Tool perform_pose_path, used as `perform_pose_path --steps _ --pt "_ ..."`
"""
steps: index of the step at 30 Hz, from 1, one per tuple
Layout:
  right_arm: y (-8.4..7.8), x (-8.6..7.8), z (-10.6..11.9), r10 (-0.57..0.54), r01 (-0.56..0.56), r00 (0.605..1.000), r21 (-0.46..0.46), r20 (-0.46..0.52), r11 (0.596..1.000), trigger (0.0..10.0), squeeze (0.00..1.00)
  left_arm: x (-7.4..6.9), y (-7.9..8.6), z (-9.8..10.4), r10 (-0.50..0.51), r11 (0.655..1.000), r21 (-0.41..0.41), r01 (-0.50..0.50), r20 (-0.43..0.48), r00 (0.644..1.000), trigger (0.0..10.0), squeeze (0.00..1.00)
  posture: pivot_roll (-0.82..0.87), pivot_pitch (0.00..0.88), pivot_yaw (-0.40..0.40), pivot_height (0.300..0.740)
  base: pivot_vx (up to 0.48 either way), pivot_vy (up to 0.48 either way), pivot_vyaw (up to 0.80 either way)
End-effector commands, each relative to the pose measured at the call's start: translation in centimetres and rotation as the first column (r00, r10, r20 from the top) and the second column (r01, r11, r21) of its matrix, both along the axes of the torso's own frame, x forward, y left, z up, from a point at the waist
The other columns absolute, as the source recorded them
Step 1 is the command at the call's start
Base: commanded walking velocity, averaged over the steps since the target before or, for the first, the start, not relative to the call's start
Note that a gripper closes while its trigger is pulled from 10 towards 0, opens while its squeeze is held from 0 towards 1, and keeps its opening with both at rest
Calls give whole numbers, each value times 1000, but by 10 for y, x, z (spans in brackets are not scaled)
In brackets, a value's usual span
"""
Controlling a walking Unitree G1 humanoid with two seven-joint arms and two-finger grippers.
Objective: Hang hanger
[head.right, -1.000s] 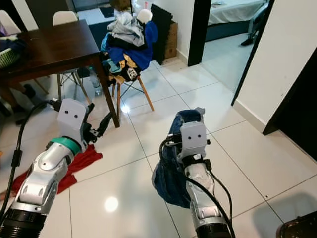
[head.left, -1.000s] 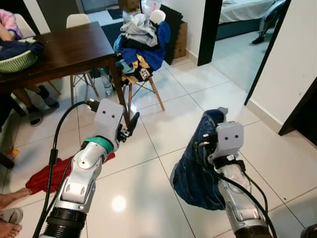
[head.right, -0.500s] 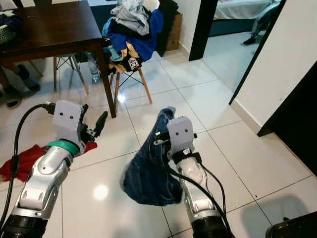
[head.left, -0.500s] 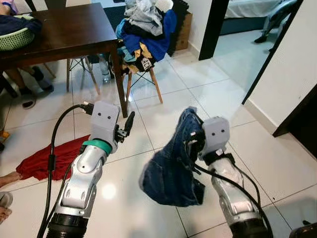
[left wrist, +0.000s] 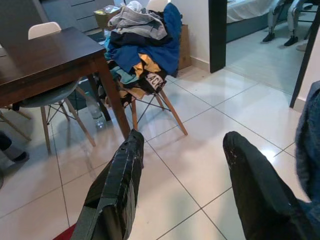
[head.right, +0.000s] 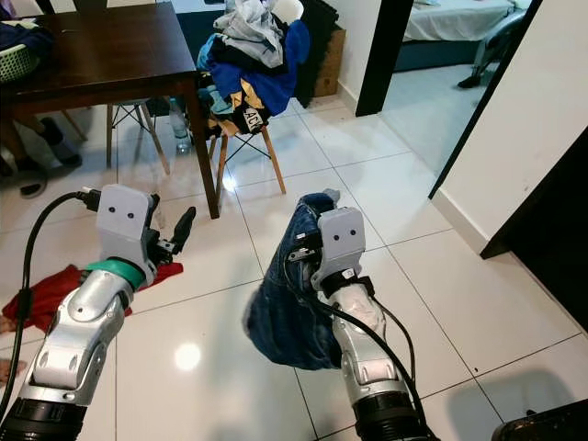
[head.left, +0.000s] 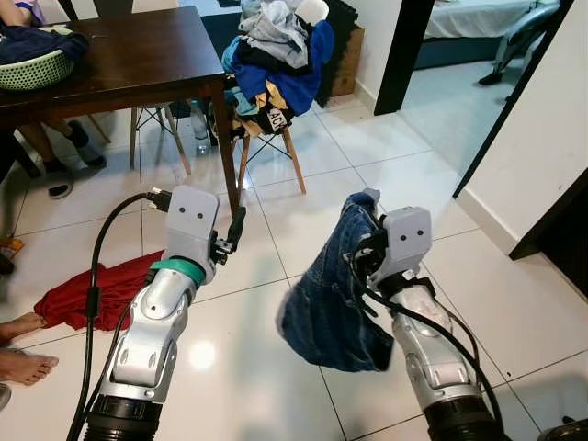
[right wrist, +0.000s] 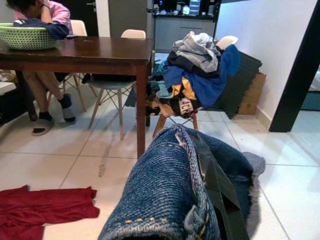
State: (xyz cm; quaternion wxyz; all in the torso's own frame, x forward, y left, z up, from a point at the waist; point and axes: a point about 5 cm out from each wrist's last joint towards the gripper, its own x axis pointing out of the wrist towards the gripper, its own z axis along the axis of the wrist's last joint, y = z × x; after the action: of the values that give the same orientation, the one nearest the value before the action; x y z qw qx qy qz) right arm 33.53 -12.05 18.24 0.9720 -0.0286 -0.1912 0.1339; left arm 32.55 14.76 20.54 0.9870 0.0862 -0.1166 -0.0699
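Note:
My right gripper [head.left: 369, 244] is shut on a blue denim garment [head.left: 326, 303] and holds it up above the tiled floor. The cloth drapes over the gripper and hangs down to its left. In the right wrist view the denim [right wrist: 165, 195] covers the gripper, with one black finger [right wrist: 216, 186] lying across it. My left gripper [head.left: 231, 239] is raised beside it, open, with nothing between the fingers [left wrist: 120, 175]. I cannot make out a hanger.
A dark wooden table [head.left: 119, 64] with a green basket [head.left: 37, 69] stands ahead left, and a person [right wrist: 40, 12] sits at it. A chair piled with clothes [head.left: 276, 55] stands beside it. A red cloth [head.left: 96, 289] and a person's feet [head.left: 23, 363] lie left. A doorway [head.left: 459, 64] opens ahead right.
The camera has shifted as I move. The denim has swung under my right gripper and now hangs a little closer to the arm. The left gripper has stayed open.

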Motion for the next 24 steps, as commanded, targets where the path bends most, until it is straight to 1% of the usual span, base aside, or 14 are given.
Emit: perform_pose_path --steps 1,3,4,7,8,9,10,15,19,24 --pt "5 -3 2 19 -19 1000 23 14 1000 10000 0 -3 5 -4 25 1000 7 -25 -7 1000 10000 0 -30 108 19 740 0 0 0" --pt "8 -2 1 29 -29 999 28 14 999 10000 0 -4 7 -3 34 999 5 -34 5 999 10000 0 -30 108 19 740 0 0 0" --pt "8 -1 2 34 -35 999 21 15 999 10000 0 -5 6 -4 40 999 3 -40 2 999 10000 0 -21 123 24 740 0 0 0" --pt "7 1 4 43 -43 999 14 17 999 10000 0 -6 5 -4 45 999 2 -45 -6 999 10000 0 -21 123 24 740 0 0 0" --pt "4 3 6 41 -41 999 6 22 999 10000 0 -7 2 -5 30 999 13 -30 -5 1000 10000 0 -12 104 17 740 0 0 0" --pt "4 3 6 41 -41 999 6 22 999 10000 0 -7 2 -5 30 999 13 -30 -5 1000 10000 0 -12 104 17 740 0 0 0" --pt "1 5 7 26 -26 999 9 24 1000 10000 0 -8 2 -6 30 999 21 -29 -6 1000 10000 0 -4 99 12 740 0 0 0" --pt "-2 7 7 13 -13 1000 15 21 1000 10000 0 -9 5 -5 46 999 20 -46 -1 999 10000 0 19 108 -3 740 0 0 0" --pt "5 5 2 28 -28 1000 22 3 999 10000 0 -14 12 -6 75 997 25 -75 0 997 10000 0 40 105 -6 740 0 0 0" --pt "7 7 2 39 -39 999 25 1 999 10000 0 -16 13 -7 83 996 29 -83 0 997 10000 0 42 109 -16 740 0 0 0"
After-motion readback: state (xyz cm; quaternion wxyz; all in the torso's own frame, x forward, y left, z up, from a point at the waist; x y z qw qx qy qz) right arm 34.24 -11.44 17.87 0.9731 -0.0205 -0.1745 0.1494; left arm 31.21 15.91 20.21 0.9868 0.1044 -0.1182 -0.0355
